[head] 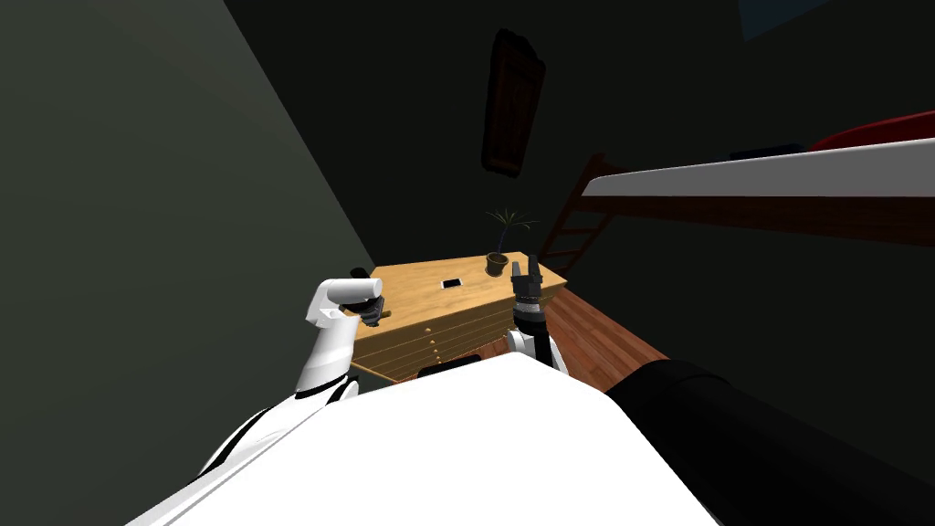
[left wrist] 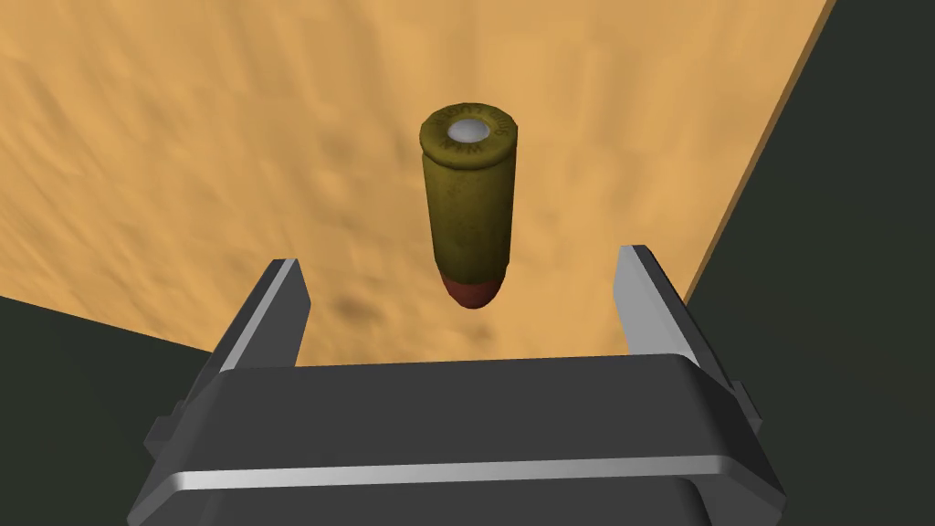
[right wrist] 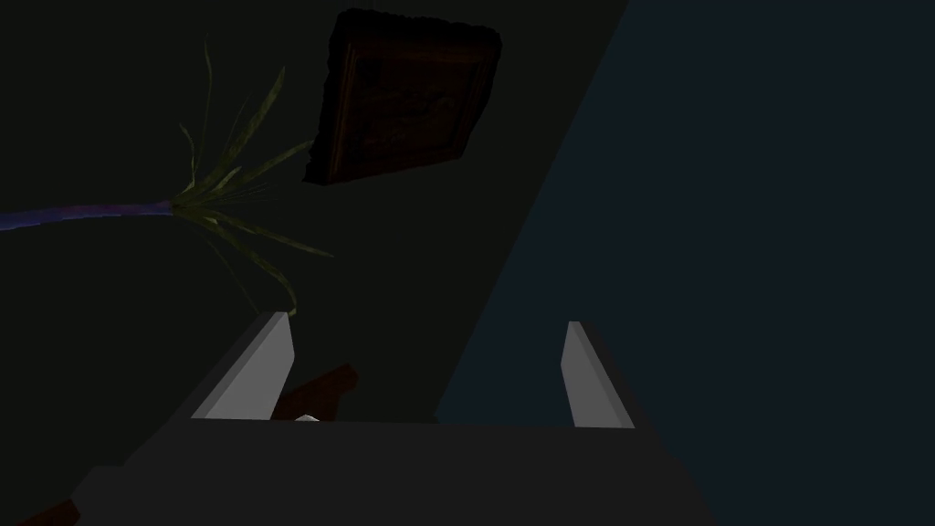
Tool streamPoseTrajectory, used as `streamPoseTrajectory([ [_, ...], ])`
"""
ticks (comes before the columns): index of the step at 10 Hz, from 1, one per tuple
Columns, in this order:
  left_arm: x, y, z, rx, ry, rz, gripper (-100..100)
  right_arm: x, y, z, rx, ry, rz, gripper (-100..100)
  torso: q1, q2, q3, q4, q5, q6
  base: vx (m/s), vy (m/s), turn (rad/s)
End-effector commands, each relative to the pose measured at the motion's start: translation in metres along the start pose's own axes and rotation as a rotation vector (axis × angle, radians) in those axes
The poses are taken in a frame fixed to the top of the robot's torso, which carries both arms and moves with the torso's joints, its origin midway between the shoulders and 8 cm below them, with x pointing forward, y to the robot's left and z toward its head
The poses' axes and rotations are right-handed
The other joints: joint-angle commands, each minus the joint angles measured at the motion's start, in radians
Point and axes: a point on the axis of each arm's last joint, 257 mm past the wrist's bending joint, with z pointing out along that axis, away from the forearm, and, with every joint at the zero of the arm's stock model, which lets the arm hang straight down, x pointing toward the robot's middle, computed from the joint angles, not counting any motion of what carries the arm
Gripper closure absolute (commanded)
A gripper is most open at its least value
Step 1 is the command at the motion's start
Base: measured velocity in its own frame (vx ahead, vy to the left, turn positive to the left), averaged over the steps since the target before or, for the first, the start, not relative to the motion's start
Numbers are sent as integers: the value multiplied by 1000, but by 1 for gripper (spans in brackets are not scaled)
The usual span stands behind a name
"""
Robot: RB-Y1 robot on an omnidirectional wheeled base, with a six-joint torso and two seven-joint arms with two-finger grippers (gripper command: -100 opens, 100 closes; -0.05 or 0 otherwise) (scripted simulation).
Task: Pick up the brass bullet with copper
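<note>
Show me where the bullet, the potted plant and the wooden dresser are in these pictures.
bullet (left wrist: 467, 210): left wrist view, on the middle of its casing.
potted plant (head: 497, 265): head view, on its pot.
wooden dresser (head: 411, 285): head view, on a bare part of its top.

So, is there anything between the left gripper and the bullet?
Nothing. In the left wrist view, only the bare wooden top shows between the open left gripper and the bullet, on either side.
</note>
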Motion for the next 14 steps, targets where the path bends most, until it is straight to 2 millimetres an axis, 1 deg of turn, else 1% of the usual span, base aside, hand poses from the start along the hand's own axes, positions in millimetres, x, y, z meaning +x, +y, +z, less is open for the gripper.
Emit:
streamPoseTrajectory([
  [1, 0, 0, 0, 0, 0, 0, 0, 0, 0, 0, 0, 0, 0, 0, 0, 0, 0, 0, 0, 0, 0, 0, 0],
  [2, -2, -2, 6, -2, -5, -17, -100, 0, 0, 0, 0, 0, 0, 0, -1, 0, 0, 0, 0, 0, -20, 17, -126],
  [7, -9, -9, 26, -13, -23, -73, -100, 0, 0, 0, 0, 0, 0, 0, 1, 3, 2, 1, 0, 0, -53, 37, -123],
  [8, -10, -10, 29, -14, -26, -80, -100, 0, 0, 0, 0, 0, 0, 0, 1, 4, 2, 1, 0, 0, -60, 43, -117],
  [9, -9, -9, 27, -15, -24, -73, -100, 0, 0, 0, 0, 0, 0, 0, 1, 4, 2, 1, 0, 0, -22, 17, -23],
  [10, -9, -10, 28, -12, -23, -75, 100, 0, 0, 0, 0, 0, 0, 0, 0, 3, 1, 0, 0, -1, 0, 0, 0],
  [14, -9, -10, 27, -12, -23, -75, 100, 0, 0, 0, 0, 0, 0, 0, -1, -1, -1, -1, 0, 0, 0, 0, 0],
])
